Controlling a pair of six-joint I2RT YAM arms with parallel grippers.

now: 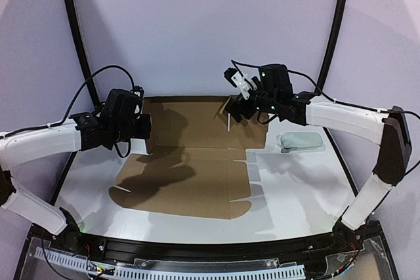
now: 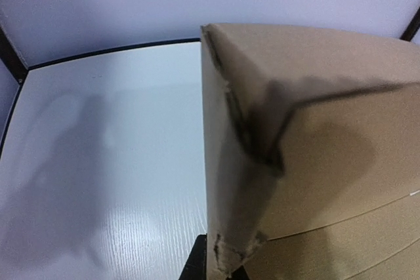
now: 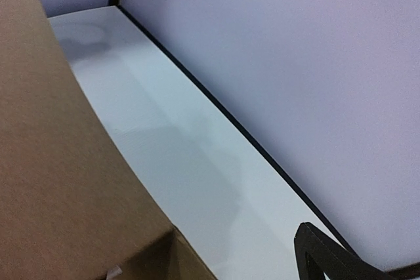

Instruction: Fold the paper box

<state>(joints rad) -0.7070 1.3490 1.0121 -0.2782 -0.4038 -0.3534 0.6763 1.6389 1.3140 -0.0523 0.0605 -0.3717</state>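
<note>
1. Top view: the box (image 1: 190, 175) lies mid-surface (image 1: 308, 181). Its near half is flat and its far panel looks tipped up between the arms. The left claw (image 1: 139, 126) sits at the far left corner and the right claw (image 1: 237, 111) at the far right corner. Only one side is gripped, so if the left arm pulls or lifts, the whole sheet could swing or slide on the smooth surface instead of bending at its crease. The case (image 1: 302, 141) lies just right of the box, where a sliding sheet or a sweeping right arm could knock it.

2. Left wrist view: the left claw (image 2: 213, 268) is pinched shut on the ragged lower corner of a raised flap of the box (image 2: 315, 162), with bare surface (image 2: 111, 162) to the left. The hold is on a thin edge that looks frayed. A hard tug could tear it or let it slip out, and the flap would drop flat. Twisting here could also crease the board off its score line.

3. Right wrist view: the right claw stands wide and holds nothing. Only one finger (image 3: 321, 254) shows, at the bottom right, apart from the box (image 3: 59, 181), which fills the left. I cannot tell whether the other finger is behind the panel. Closing from here may miss the panel or shove it outward and undo the fold. If it comes down blind, the finger may jam on the surface (image 3: 170, 136).
</note>
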